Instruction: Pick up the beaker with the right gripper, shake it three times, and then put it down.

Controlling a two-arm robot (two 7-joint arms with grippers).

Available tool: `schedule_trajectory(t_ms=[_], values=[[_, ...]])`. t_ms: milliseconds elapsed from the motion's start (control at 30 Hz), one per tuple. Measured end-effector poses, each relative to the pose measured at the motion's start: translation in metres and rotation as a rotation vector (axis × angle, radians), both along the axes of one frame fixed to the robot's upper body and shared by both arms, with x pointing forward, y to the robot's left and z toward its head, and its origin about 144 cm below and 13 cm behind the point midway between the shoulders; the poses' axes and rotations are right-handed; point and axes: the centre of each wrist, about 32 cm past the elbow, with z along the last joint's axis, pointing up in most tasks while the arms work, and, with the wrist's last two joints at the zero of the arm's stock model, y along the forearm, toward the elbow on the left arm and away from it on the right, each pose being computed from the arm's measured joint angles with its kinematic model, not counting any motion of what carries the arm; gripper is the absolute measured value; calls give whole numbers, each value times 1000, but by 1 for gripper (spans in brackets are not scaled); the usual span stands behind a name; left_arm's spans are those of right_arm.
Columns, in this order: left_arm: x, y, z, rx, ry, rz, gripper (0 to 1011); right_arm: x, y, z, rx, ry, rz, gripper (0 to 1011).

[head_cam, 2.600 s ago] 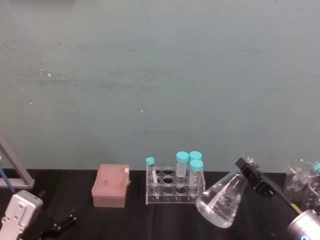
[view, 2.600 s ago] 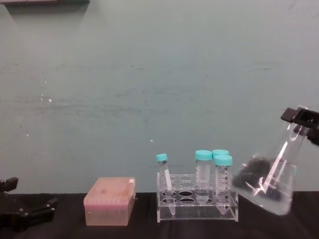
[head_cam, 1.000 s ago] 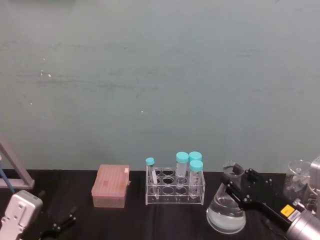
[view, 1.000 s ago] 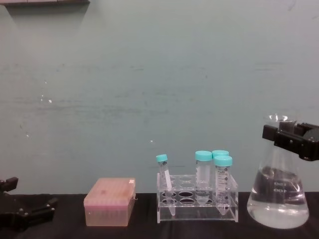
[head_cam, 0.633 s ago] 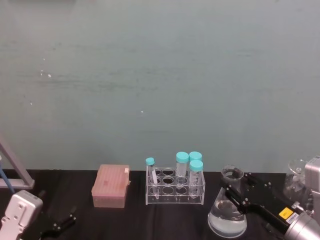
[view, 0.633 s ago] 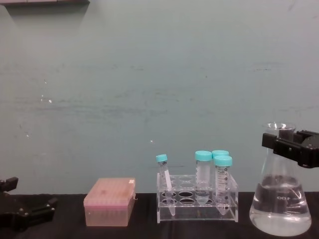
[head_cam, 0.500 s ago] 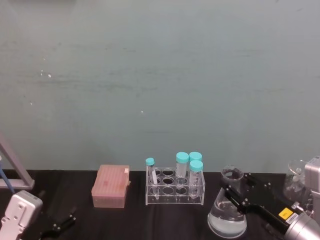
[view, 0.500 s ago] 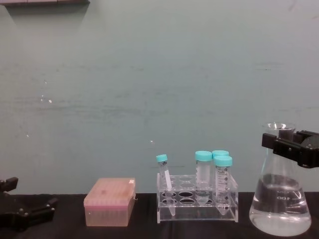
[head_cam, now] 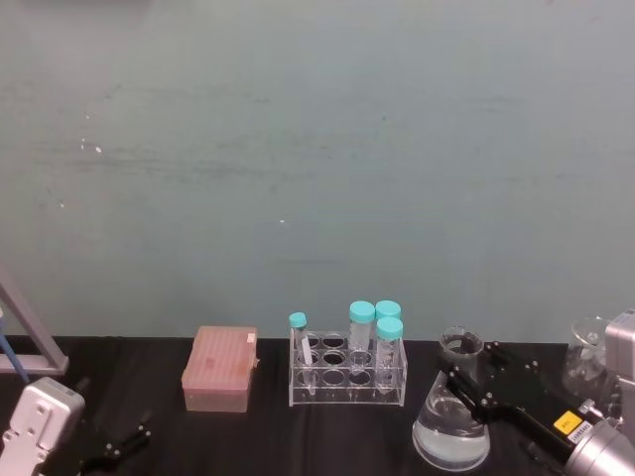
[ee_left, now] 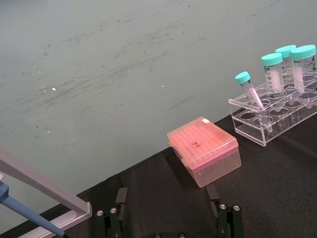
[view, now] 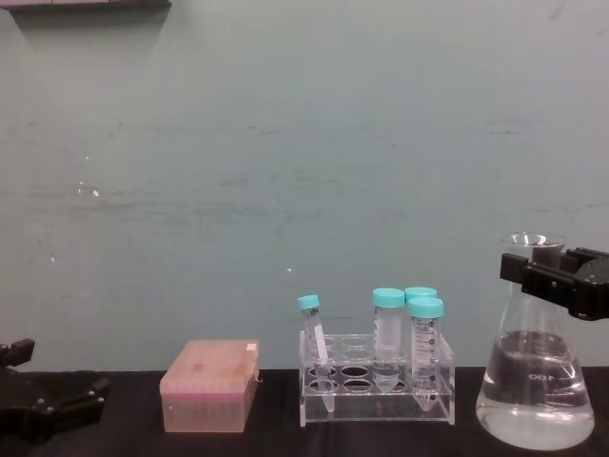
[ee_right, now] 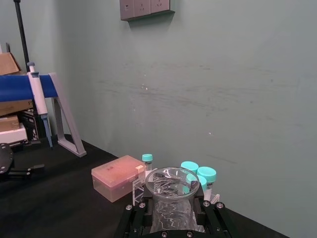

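Observation:
The beaker [head_cam: 451, 428] is a clear conical flask holding some clear liquid, standing upright at the table's right front, right of the tube rack. In the chest view the beaker [view: 535, 390] has its base down at the black tabletop. My right gripper [head_cam: 464, 377] is shut on its narrow neck just under the rim, and the right wrist view shows black fingers [ee_right: 134, 218] on either side of the beaker [ee_right: 172, 196]. The right gripper [view: 544, 274] is level, reaching in from the right. My left gripper [head_cam: 119, 446] is parked low at the left, open and holding nothing.
A clear rack [head_cam: 347, 365] of teal-capped tubes stands in the middle, with a pink tip box [head_cam: 220, 369] to its left. More glassware [head_cam: 593, 359] sits at the far right behind my right arm. A pipette stand [head_cam: 25, 342] is at the far left.
The beaker, tilted and lifted 2.6 s ago, has come upright and down to the tabletop. Over the last half second it and my right gripper have barely moved. The left arm stayed still.

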Motion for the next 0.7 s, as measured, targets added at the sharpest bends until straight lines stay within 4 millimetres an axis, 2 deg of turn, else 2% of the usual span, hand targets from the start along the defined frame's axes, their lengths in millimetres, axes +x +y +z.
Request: schedule_trajectory(t_ms=[533, 700], values=[[0, 0, 0, 0, 0, 0, 1000, 0, 0, 0, 0, -1, 2, 461], [0, 0, 0, 0, 0, 0, 1000, 0, -2, -4, 65, 61, 21, 461]])
